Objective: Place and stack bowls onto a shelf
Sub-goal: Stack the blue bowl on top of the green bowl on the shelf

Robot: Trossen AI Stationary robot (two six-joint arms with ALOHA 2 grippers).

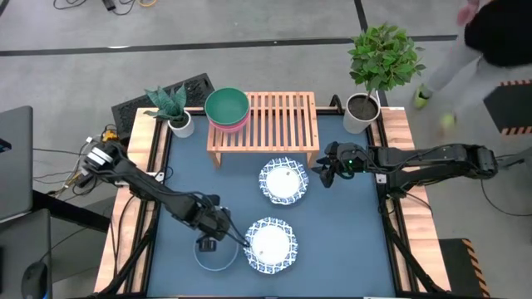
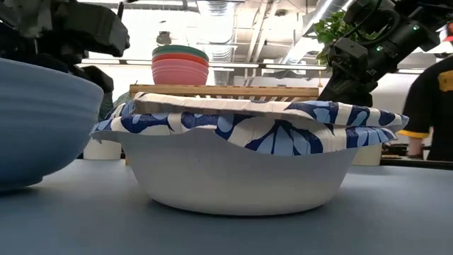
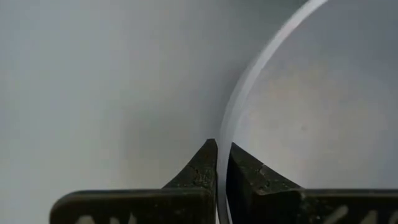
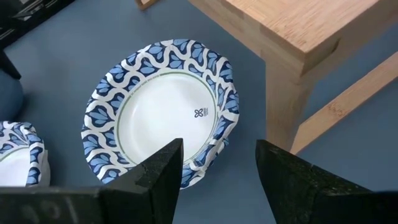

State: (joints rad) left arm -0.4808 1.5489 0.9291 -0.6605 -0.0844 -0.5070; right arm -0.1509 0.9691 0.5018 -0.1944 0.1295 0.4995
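Note:
A teal bowl (image 1: 227, 104) sits nested in a pink bowl (image 1: 230, 124) on the left end of the light-wood shelf (image 1: 278, 123). Two white bowls with blue patterned rims rest on the blue table, one by the shelf (image 1: 283, 180) and one nearer the front (image 1: 270, 245). A pale blue-grey bowl (image 1: 216, 257) stands at the front left, with my left gripper (image 1: 207, 244) shut on its rim. My right gripper (image 1: 322, 173) hangs open just right of the farther patterned bowl (image 4: 161, 112), beside the shelf's right leg (image 4: 289, 93), with nothing between its fingers. My left gripper pinches the blue-grey bowl's thin rim (image 3: 225, 134) between its two fingers, one finger inside the bowl and one outside. The fingers come steeply from above, at the rim's far-right part. The bowl stands upright on the table.
A small plant in a white pot (image 1: 179, 120) stands left of the shelf and a taller potted plant (image 1: 363, 108) right of it. A person (image 1: 490, 33) is beyond the far right corner. Bare blue tabletop (image 1: 349, 241) lies at the front right.

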